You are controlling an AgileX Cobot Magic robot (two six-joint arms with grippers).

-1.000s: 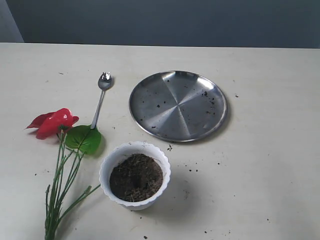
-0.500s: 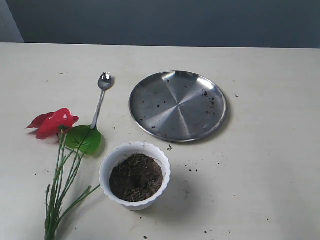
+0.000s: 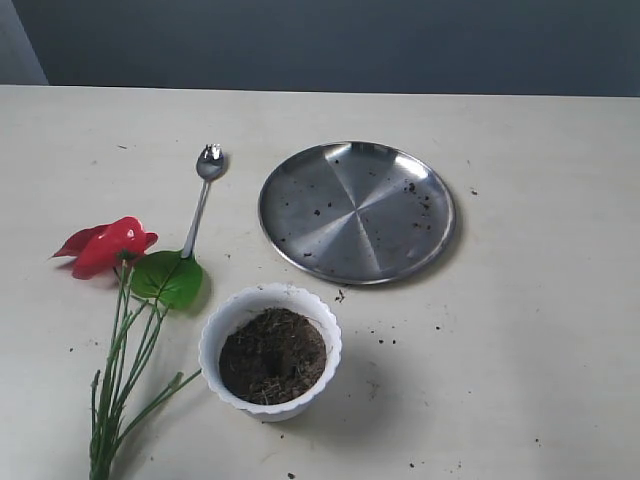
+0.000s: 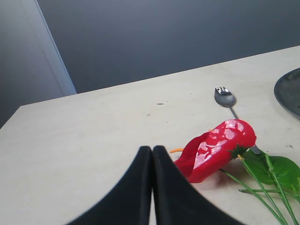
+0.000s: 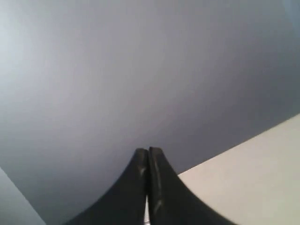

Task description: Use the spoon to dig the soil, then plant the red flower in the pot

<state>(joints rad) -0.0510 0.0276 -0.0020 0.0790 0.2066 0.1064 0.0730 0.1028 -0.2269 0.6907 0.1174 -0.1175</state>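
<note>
The white scalloped pot [image 3: 213, 335] stands near the table's front, filled with dark crumbly soil [image 3: 272, 354]. To its left lies the red flower [image 3: 108, 244], its green stems [image 3: 118, 390] trailing toward the front edge. The slim silver spoon [image 3: 199, 203] lies beyond the flower, bowl pointing away. In the left wrist view the red flower [image 4: 214, 148] and the spoon [image 4: 226, 98] show just past my left gripper [image 4: 152, 149], which is shut and empty. My right gripper [image 5: 148, 151] is shut, empty, with only wall and a table corner behind it. Neither gripper appears in the exterior view.
A large round steel plate [image 3: 356, 209] with soil crumbs lies behind the pot, to the right of the spoon. Loose soil specks [image 3: 382, 337] dot the table right of the pot. A dark wall runs behind the table's far edge.
</note>
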